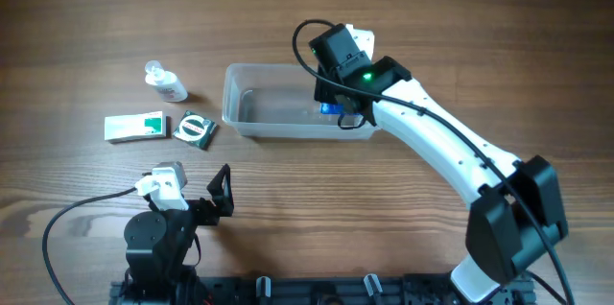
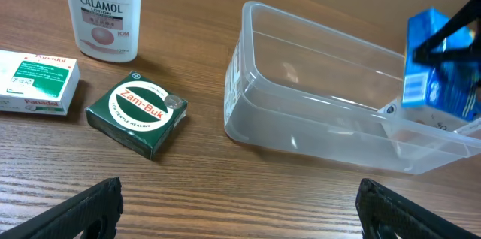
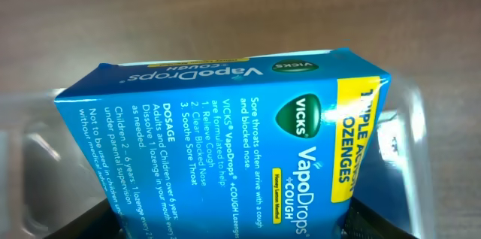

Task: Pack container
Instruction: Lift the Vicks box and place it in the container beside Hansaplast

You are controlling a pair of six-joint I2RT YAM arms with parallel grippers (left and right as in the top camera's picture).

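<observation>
The container (image 1: 251, 123) is a clear, shallow plastic tub at the table's middle; it also shows in the left wrist view (image 2: 301, 111). My right gripper (image 1: 338, 105) is shut on a blue Vicks VapoDrops box (image 3: 225, 141) and holds it inside the container's right end; the box also shows in the left wrist view (image 2: 436, 58). My left gripper (image 2: 240, 209) is open and empty, raised near the front edge, apart from everything. A green Zam-Buk box (image 1: 195, 129), a white and green box (image 1: 134, 128) and a small Calamol bottle (image 1: 165, 81) lie left of the container.
The Zam-Buk box (image 2: 137, 114) lies closest to the container's left wall. The white and green box (image 2: 36, 81) and the bottle (image 2: 101, 10) lie further left. Bare wood table around them. The right arm reaches across the table's right half.
</observation>
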